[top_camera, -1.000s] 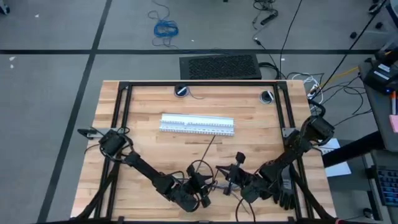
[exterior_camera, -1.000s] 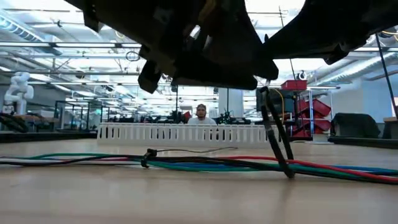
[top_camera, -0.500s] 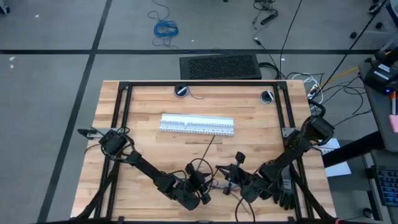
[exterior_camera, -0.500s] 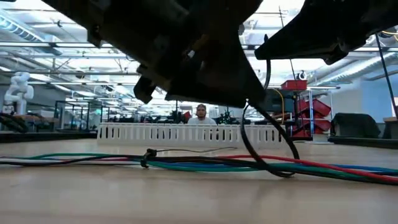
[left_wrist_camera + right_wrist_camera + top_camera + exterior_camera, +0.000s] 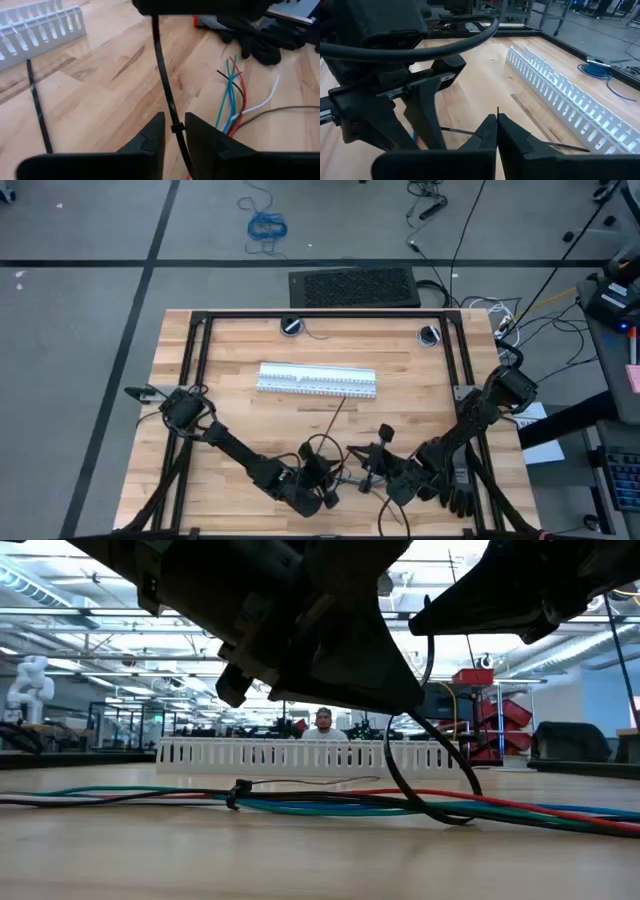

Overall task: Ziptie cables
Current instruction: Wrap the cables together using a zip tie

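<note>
Both arms reach in from the left and right sides of the wooden bench (image 5: pixel 400 370), well on the near side of the white slotted strips (image 5: pixel 318 380), which lie across the middle of the bench. The left hand (image 5: pixel 174 134) sits low over the wood with its two dark fingers (image 5: pixel 150 137) drawn close together and clamped on a ziptie (image 5: pixel 164 85), a thin black strip with its small locking head caught right between the fingers; the strip runs from there toward a dark part of the other arm. The right hand (image 5: pixel 497 131) is just beside the left one, on the side away from the left arm's base, its fingers pressed together on a thin dark strip whose tip sticks up between them, probably the same ziptie. The cables (image 5: pixel 232 95), a loose bundle of green, red, black and white wires rather than plain grey, lie flat on the bench beside the left hand, nearer than the slotted strips; in the low view they stretch across the wood in front of those strips (image 5: pixel 300 755), with a small dark band already around them (image 5: pixel 238 790). A second ziptie (image 5: pixel 39 110) lies loose on the wood between the left hand and the slotted strips. A black glove (image 5: pixel 260 37) rests beyond the wires. A person (image 5: pixel 322 724) sits far behind the strips.
</note>
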